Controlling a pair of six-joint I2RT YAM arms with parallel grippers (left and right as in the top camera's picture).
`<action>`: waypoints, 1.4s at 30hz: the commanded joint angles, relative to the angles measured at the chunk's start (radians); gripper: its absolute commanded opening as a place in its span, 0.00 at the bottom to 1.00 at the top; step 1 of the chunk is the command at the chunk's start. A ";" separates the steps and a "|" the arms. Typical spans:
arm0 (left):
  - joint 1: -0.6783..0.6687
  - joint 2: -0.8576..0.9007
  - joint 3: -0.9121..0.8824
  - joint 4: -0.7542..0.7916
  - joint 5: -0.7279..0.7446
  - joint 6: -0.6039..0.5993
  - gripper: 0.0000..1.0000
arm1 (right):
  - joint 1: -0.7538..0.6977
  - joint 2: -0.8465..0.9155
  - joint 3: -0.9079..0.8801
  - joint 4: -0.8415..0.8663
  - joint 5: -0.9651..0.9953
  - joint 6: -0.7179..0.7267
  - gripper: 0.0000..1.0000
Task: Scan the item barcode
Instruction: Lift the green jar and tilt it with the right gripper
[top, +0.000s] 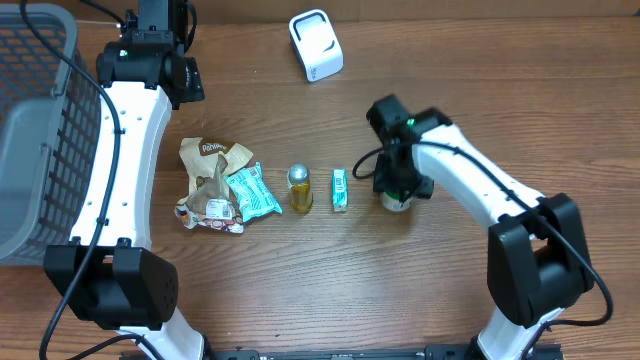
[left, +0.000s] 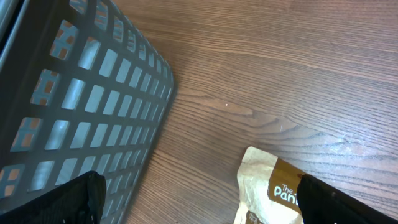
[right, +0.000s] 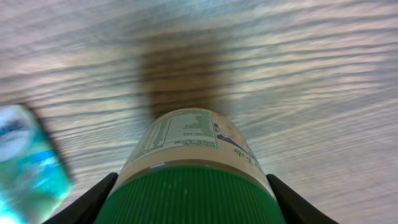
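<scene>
A jar with a green ribbed cap and a pale label (right: 186, 155) is held just above the wooden table, right of the row of items. My right gripper (right: 191, 180) holds it from above, with one finger pressed against each side of the cap. From overhead the jar (top: 398, 203) shows only a little under the right gripper (top: 400, 186). A white scanner (top: 316, 45) sits at the back of the table. My left gripper (left: 208, 199) is open and empty above the table, between the basket and a brown pouch (left: 267, 186). Overhead, the left gripper (top: 185, 78) is at the back left.
A grey mesh basket (top: 35, 130) fills the left edge. In a row left of the jar lie a small green box (top: 340, 189), a small yellow bottle (top: 300, 188), a teal packet (top: 252, 192) and the brown pouch (top: 212, 160) over another wrapper.
</scene>
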 joint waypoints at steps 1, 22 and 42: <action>-0.002 -0.019 0.017 0.001 -0.013 0.008 1.00 | -0.049 -0.010 0.151 -0.079 -0.050 -0.004 0.47; -0.002 -0.019 0.017 0.001 -0.013 0.008 0.99 | -0.299 -0.010 0.239 -0.408 -0.949 -0.250 0.33; -0.002 -0.019 0.017 0.001 -0.013 0.008 1.00 | -0.299 -0.010 0.239 -0.504 -0.977 -0.125 0.30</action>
